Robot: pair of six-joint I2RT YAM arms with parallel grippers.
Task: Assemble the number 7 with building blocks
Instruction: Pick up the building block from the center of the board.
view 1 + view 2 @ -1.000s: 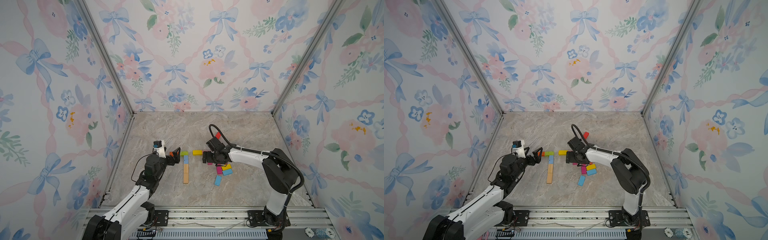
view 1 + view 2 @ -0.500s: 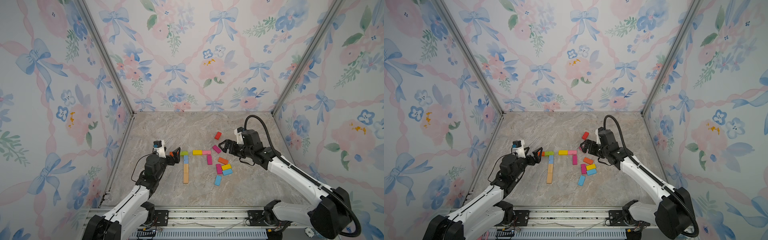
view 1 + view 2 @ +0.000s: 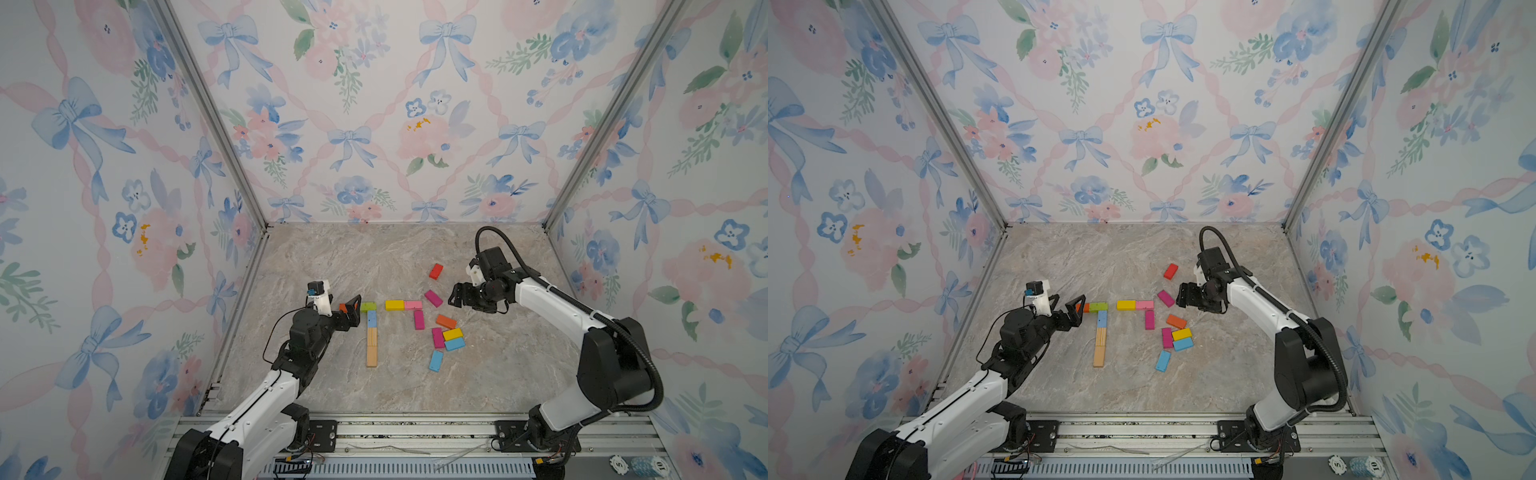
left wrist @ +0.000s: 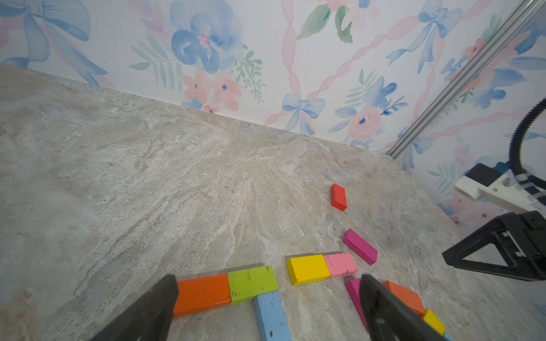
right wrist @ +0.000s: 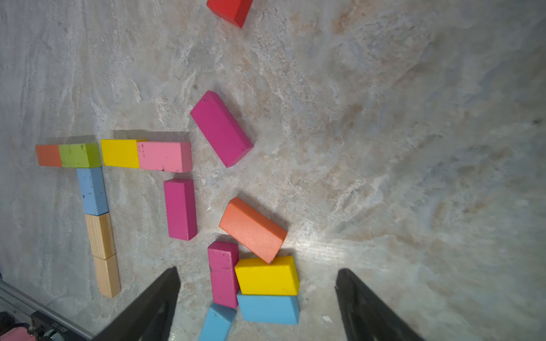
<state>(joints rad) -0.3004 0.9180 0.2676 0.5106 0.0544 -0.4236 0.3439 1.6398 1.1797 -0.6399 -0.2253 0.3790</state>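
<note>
One marble table (image 3: pixel 340 266) carries everything. Left gripper (image 3: pixel 349 311): fingers apart, empty, just beside orange block (image 4: pixel 202 293) at the end of an orange-green row over a blue-and-wood column. Right gripper (image 3: pixel 454 296): fingers apart, empty, near tilted magenta block (image 3: pixel 433 298). Building blocks (image 3: pixel 395 305) lie mid-table: yellow-pink row, loose cluster beside.

- Building blocks (image 3: pixel 394 305), total: fifteen.
- Magenta blocks (image 5: pixel 221 128) (image 5: pixel 180 209) (image 5: pixel 223 274): three.
- Blue blocks (image 5: pixel 92 190) (image 5: pixel 269 308) (image 5: pixel 217 323): three.
- Orange blocks (image 5: pixel 48 155) (image 5: pixel 252 230): two.
- Yellow blocks (image 5: pixel 119 153) (image 5: pixel 267 276): two.
- Plain wood blocks (image 5: pixel 100 235) (image 5: pixel 107 276): two.
- Green block (image 5: pixel 79 155): one.
- Pink block (image 5: pixel 164 156): one.
- Red block (image 5: pixel 230 10): one.
- Robot arms (image 3: pixel 266 399) (image 3: pixel 552 299): two.
</note>
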